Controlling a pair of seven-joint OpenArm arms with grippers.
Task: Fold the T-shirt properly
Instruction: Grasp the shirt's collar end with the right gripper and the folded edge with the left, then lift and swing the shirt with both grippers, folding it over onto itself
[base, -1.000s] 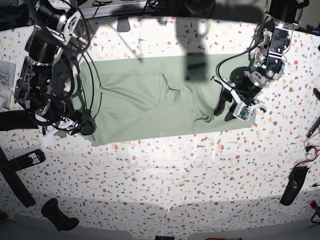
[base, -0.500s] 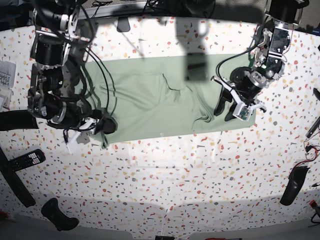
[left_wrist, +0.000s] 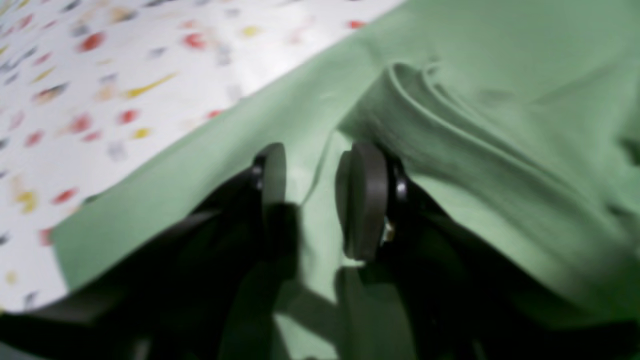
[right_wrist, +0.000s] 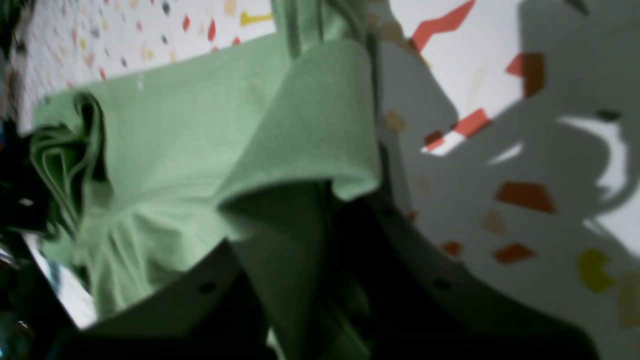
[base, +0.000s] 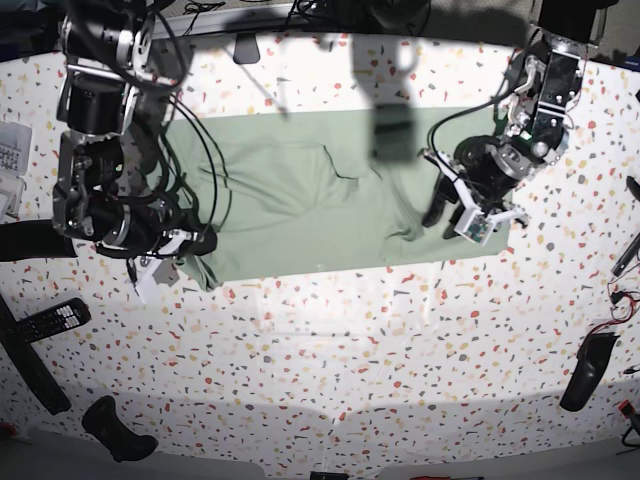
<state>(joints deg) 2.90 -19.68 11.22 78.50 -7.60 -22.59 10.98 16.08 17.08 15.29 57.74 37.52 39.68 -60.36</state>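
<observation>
White terrazzo tabletop (base: 330, 340), speckled red, yellow and grey, carries the large pale mint-green fabric T-shirt (base: 300, 200), which lies spread across its upper middle. At the left of the base view, the right gripper (base: 195, 245) is clamped on the shirt's lower corner; its wrist camera shows a fold of ribbed green cloth (right_wrist: 320, 125) bunched between the jaws. At the right of that view, the left gripper (left_wrist: 310, 195) sits at the shirt's opposite edge, its dark round pads (left_wrist: 362, 200) partly apart with a raised pleat of fabric between them, beside layered folds.
</observation>
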